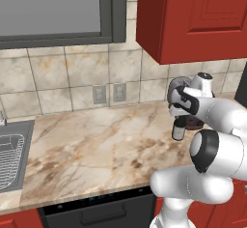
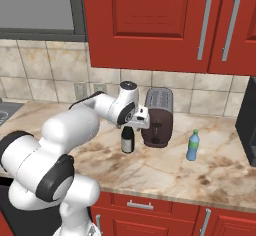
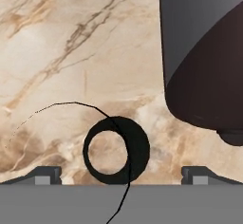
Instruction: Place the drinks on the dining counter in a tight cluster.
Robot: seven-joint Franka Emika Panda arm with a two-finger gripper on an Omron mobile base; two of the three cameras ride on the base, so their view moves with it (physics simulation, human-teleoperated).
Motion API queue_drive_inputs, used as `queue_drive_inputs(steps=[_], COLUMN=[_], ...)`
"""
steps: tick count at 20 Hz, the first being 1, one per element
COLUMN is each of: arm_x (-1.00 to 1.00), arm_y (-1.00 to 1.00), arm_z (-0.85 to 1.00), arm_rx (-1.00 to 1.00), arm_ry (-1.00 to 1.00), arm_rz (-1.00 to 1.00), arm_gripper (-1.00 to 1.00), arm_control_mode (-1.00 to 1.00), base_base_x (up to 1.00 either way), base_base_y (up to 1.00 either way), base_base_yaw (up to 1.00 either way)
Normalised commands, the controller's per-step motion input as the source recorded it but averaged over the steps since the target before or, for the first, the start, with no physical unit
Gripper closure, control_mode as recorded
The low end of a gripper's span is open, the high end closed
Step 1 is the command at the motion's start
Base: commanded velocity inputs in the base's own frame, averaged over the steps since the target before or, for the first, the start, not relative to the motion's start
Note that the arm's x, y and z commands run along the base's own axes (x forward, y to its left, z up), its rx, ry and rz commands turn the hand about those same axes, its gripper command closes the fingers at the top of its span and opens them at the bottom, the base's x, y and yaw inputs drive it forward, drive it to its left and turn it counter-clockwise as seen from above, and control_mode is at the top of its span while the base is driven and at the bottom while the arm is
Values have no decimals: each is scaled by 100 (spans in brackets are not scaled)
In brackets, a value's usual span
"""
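Note:
A dark wine bottle [image 2: 128, 141] stands on the marble worktop [image 2: 165, 167], just left of a dark toaster. My gripper [image 2: 132, 127] hangs straight above it, open, with the fingers apart on either side of the bottle's top. In the hand view the wine bottle's neck [image 3: 116, 149] shows as a dark ring between my spread fingertips [image 3: 47, 175]. From the left base view the wine bottle [image 1: 178, 131] sits right under the gripper [image 1: 179, 118]. A small blue water bottle [image 2: 193, 145] with a green cap stands apart, to the right of the toaster. The dining counter is out of view.
The dark toaster [image 2: 158, 117] stands close beside the wine bottle, against the tiled wall. Red cabinets [image 2: 165, 25] hang overhead. A sink [image 1: 9, 162] with a wire rack lies at the far left. A dark appliance [image 2: 248, 125] bounds the right end.

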Motion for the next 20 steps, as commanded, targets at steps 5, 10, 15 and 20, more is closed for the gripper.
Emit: queue_drive_inputs(steps=[5, 10, 15, 20], arm_x=[0, 1, 0, 0], arm_y=[0, 0, 1, 2], arm_z=[-17, -5, 0, -1], arm_rx=[0, 0, 0, 0], arm_ry=[-5, -8, -7, -12], arm_rz=[0, 0, 0, 0], arm_gripper=[-100, -100, -100, -100], arm_control_mode=[-100, -100, -100, -100], base_base_x=[0, 0, 0, 0], base_base_y=[0, 0, 0, 0], base_base_yaw=[0, 0, 0, 0])
